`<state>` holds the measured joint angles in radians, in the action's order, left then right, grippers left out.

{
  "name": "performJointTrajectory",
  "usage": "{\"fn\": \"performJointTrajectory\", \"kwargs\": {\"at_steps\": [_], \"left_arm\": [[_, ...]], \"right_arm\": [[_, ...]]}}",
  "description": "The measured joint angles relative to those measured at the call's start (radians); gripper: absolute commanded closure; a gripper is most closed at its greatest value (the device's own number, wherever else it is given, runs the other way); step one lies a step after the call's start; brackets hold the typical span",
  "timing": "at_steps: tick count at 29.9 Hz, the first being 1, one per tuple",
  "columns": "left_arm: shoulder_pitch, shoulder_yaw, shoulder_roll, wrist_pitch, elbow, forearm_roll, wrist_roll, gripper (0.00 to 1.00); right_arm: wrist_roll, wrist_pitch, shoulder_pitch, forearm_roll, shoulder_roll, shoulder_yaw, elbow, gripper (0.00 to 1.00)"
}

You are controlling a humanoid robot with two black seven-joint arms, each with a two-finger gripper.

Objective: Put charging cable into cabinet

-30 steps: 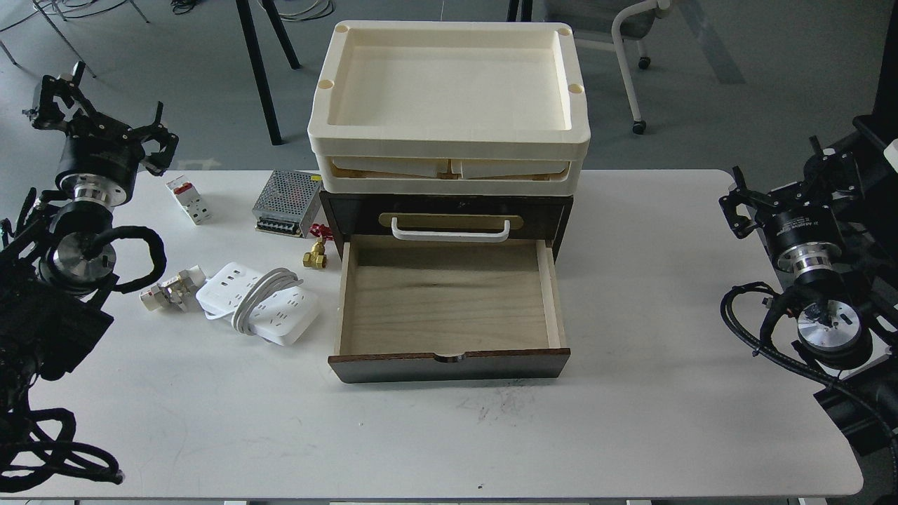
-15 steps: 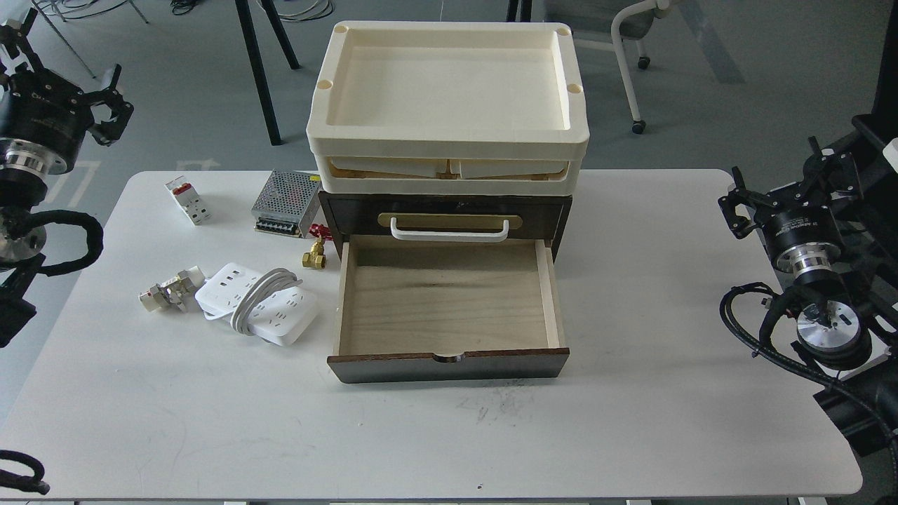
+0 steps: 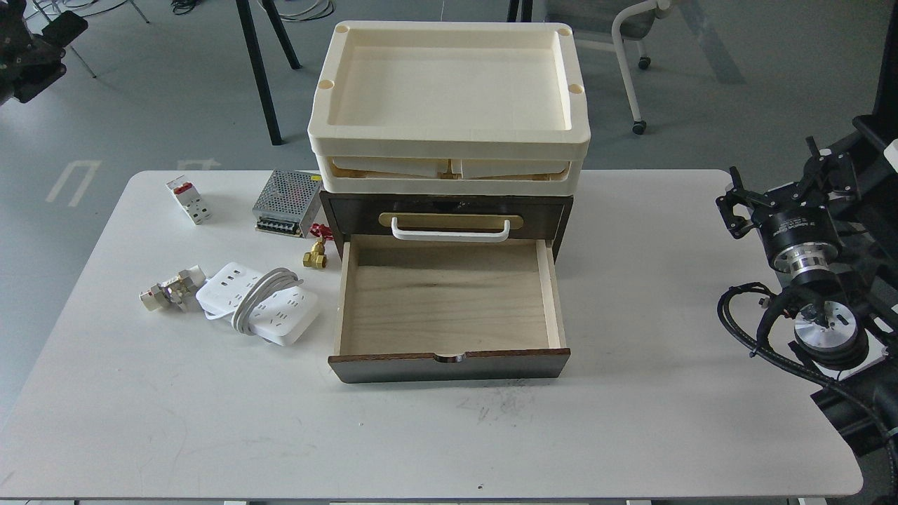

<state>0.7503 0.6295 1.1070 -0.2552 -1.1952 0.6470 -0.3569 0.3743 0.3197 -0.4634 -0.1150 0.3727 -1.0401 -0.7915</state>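
Item: charging cable [image 3: 257,303]. White power strip, thick cord looped over its middle, lying flat on the table [image 3: 631,421] just left of the cabinet [image 3: 446,217]. Nothing is gripping it.

Item: cabinet. Dark brown; I am seeing its lower drawer [image 3: 449,308] standing pulled out, light wood floor bare. The upper drawer, with a white handle [image 3: 450,231] on a brass plate, is sitting shut.

Item: left gripper [image 3: 31,49]. I am reading only a dark mass at the top-left corner, well apart from the cable; I cannot tell how its jaws stand.

Item: right gripper [image 3: 789,193]. Hovering past the table's right edge; its jaws are showing spread and holding nothing.

Risks, as I am judging them:
- The loose cord could snag on the drawer's side wall or slip off the strip during a lift.
- A small plug block [image 3: 167,293] is lying just beside the strip's left end; a wide grasp could drag it along.
- A brass fitting [image 3: 315,258] is sitting near the drawer's left corner, in the likely path.
- Stacked cream trays [image 3: 449,151] are overhanging the cabinet top; a high approach could bump them.

Surface and room: white table with rounded corners, faint scuffs ahead of the drawer. A breaker block [image 3: 189,199] and a perforated metal box [image 3: 286,202] are sitting at the rear left. Grey floor, a chair [image 3: 635,42] and dark table legs are lying beyond.
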Motion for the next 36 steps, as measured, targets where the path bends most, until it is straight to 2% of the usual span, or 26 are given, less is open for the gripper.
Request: {"fn": "performJointTrajectory", "kwargs": {"at_steps": [3,7,9,12,14,17,20,30,36], "left_arm": [[-0.042,-0.024,0.047,0.056,-0.098,0.199,-0.001,0.01],[-0.077,-0.075,0.065,0.079,-0.131,0.439,-0.031,0.02],[-0.087,-0.107,0.063,0.113,-0.132,0.55,-0.039,0.02],[-0.097,-0.176,0.049,0.212,-0.121,0.719,-0.042,0.03],[-0.101,-0.232,0.022,0.291,-0.093,0.833,-0.042,0.03],[-0.104,-0.291,-0.04,0.364,-0.031,0.969,-0.041,0.06],[-0.106,-0.322,-0.101,0.387,0.004,1.065,-0.039,0.12],[-0.157,-0.356,-0.235,0.414,0.053,1.195,-0.019,0.17],[-0.184,-0.358,-0.315,0.432,0.188,1.268,-0.02,0.22]], "right_arm": [[0.0,0.0,0.0,0.0,0.0,0.0,-0.001,0.0],[0.0,-0.002,0.001,0.0,0.0,0.0,-0.002,0.0],[0.0,-0.009,0.001,0.0,0.0,-0.001,-0.002,0.0],[0.0,-0.014,0.003,0.0,-0.001,-0.001,-0.002,0.0],[0.0,-0.014,0.003,0.0,-0.001,-0.001,-0.002,0.0],[0.0,-0.014,0.003,0.0,-0.001,0.0,-0.002,0.0],[0.0,-0.014,0.003,0.0,-0.001,0.001,-0.002,0.0],[0.0,-0.016,0.005,0.0,-0.001,0.002,-0.003,0.0],[0.0,-0.016,0.004,0.0,-0.001,0.002,-0.001,0.0]]}}
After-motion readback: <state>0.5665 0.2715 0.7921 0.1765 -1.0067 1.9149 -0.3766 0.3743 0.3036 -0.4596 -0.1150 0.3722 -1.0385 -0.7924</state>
